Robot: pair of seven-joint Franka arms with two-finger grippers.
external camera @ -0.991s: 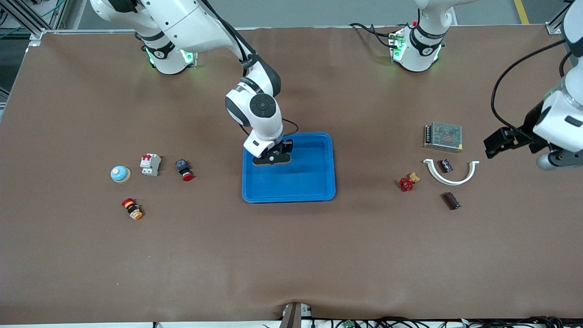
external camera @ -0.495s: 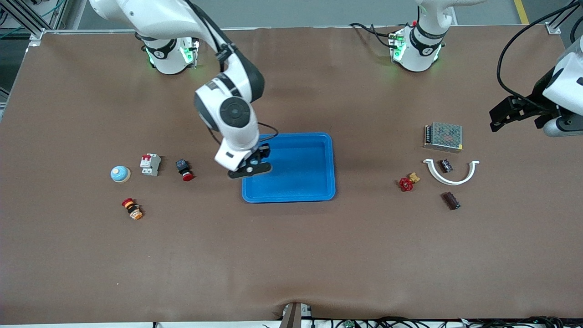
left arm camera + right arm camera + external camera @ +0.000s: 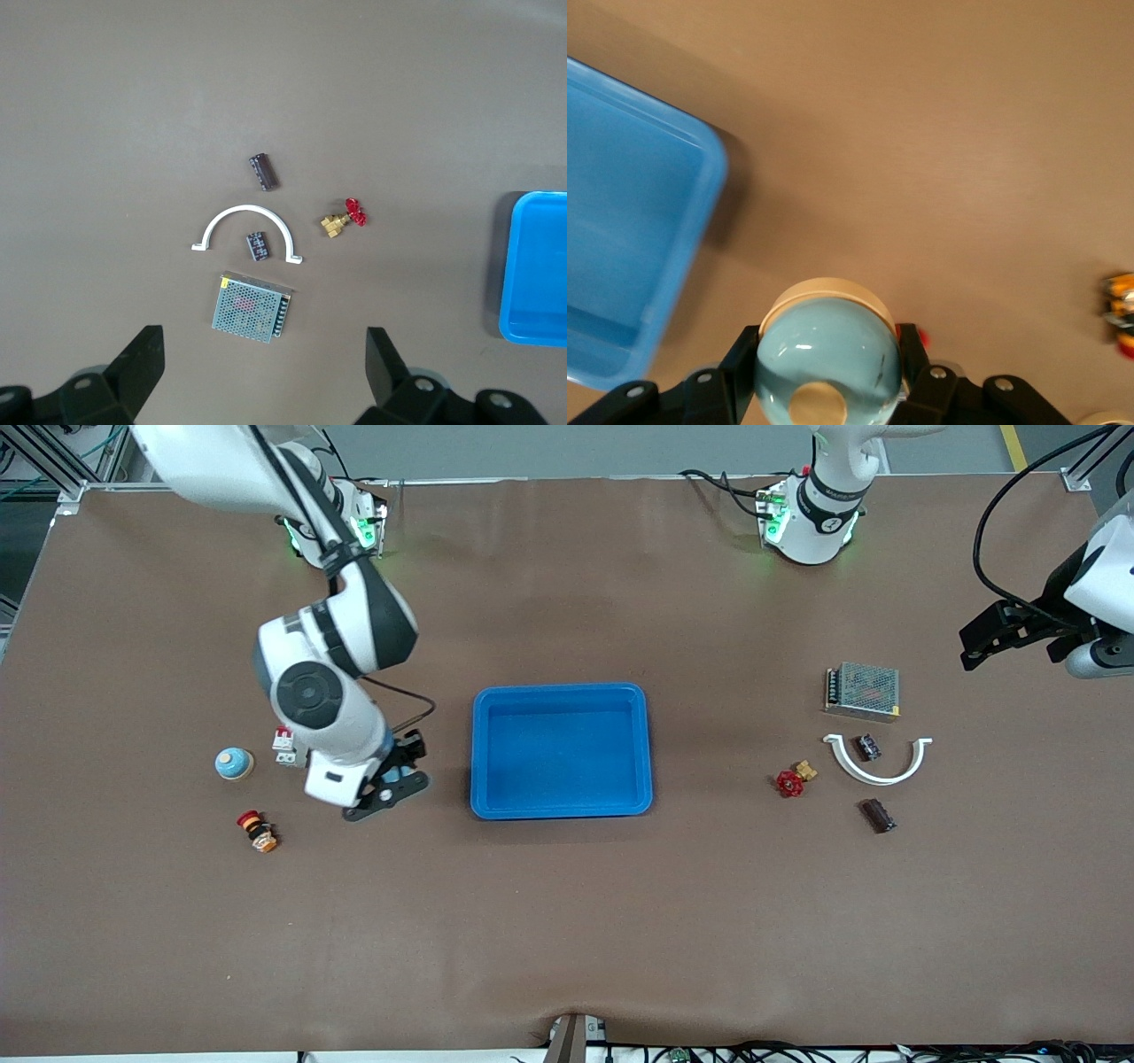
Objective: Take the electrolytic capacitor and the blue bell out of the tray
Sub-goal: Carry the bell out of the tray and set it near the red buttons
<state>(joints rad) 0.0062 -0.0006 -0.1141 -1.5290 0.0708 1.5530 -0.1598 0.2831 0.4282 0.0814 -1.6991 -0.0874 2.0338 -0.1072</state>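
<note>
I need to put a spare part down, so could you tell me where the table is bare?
The tray is empty. Bare table lies between tray and valve, and all along the camera's edge. Crowded: around the bracket, near the waiting open left gripper, and around the breaker, where the right gripper holds a bell.

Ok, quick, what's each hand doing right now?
Left hand: open, empty, over the table's left-arm end.
Right hand: closed on a light-blue bell, over the table beside the blue tray.
</note>
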